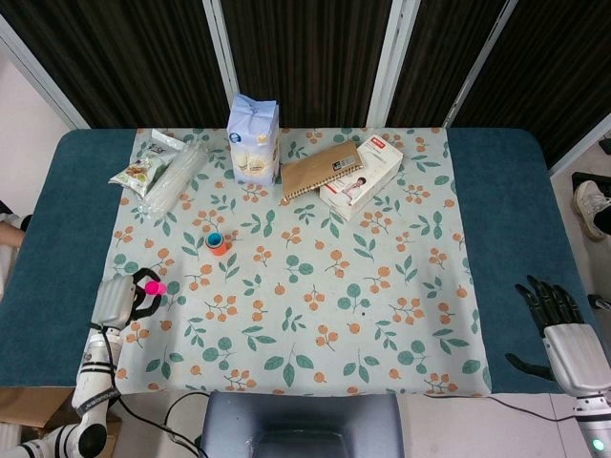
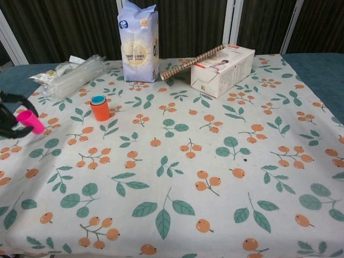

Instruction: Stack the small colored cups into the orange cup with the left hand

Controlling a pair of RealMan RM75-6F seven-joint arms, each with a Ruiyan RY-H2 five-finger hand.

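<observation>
My left hand [image 1: 122,299] hovers over the left edge of the patterned cloth and grips a small pink cup [image 1: 154,286] between its fingers. In the chest view the pink cup [image 2: 30,121] is lifted off the cloth and tilted, with only the dark fingertips [image 2: 9,115] of the left hand showing at the frame's edge. The orange cup [image 1: 218,243] stands upright further in, with a blue cup nested inside it [image 2: 99,100]. My right hand [image 1: 563,329] hangs open off the table's right edge, holding nothing.
At the back stand a white-blue bag [image 1: 254,139], a spiral notebook [image 1: 320,170] leaning on a white box [image 1: 363,176], and clear plastic wrap with a snack packet [image 1: 158,170]. The floral cloth [image 1: 315,315] covers a blue table [image 1: 506,239].
</observation>
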